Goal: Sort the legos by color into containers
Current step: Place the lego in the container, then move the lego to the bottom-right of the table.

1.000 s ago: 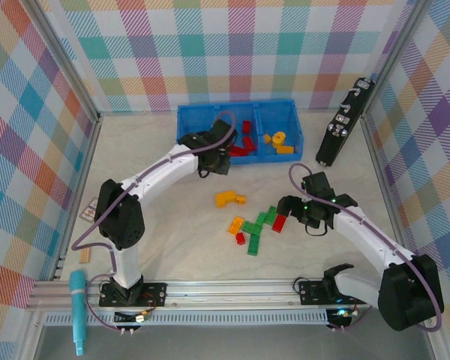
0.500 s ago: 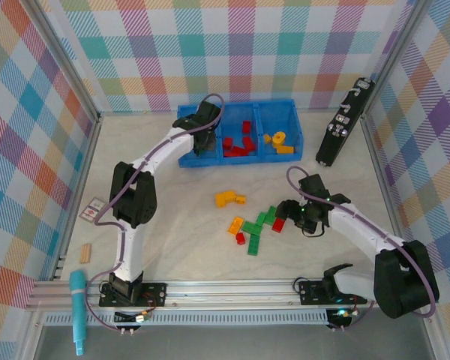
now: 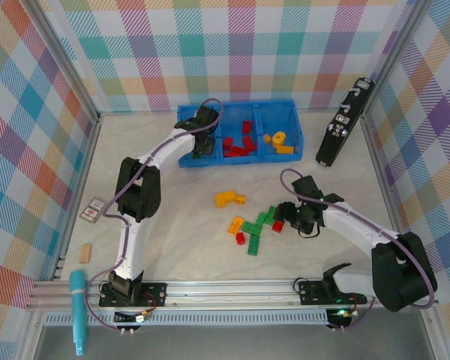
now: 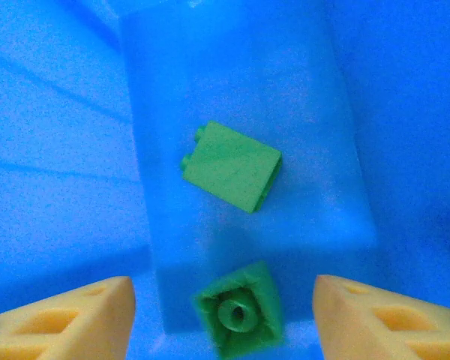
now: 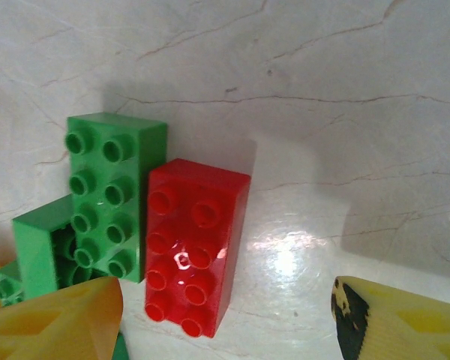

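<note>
You are, by my judgement, a little past the middle of the sort. The blue tray (image 3: 236, 106) at the far side of the worktop (image 3: 172, 217) already holds part of the load: several red bricks (image 3: 241, 142) in its middle compartment, a few yellow-orange bricks (image 3: 279, 141) in the right one, and two green ones in the left one, a tilted green brick (image 4: 231, 166) and a second green brick (image 4: 238, 315) close by it on the blue floor. Your left claw (image 4: 225, 300) hangs over that left compartment with its fingers (image 4: 60, 319) spread wide, well clear of the second green brick on both sides and pinching nothing. Your right claw (image 5: 225, 322) sits low over the loose pile near the middle of the worktop, also spread. It straddles one end of a long red brick (image 5: 191, 247) that lies flat with its studs up, right against a long green brick (image 5: 112, 195), and neither pad appears to touch it yet. That red brick looks like your piece in hand, and it belongs in the middle compartment. Left to move, as far as the top view shows, are a yellow-orange pair (image 3: 226, 198), an orange brick (image 3: 235, 225), a small red brick (image 3: 240, 238) and a green cluster (image 3: 255, 229). Every colour has pieces waiting, so each compartment needs further trips.
</note>
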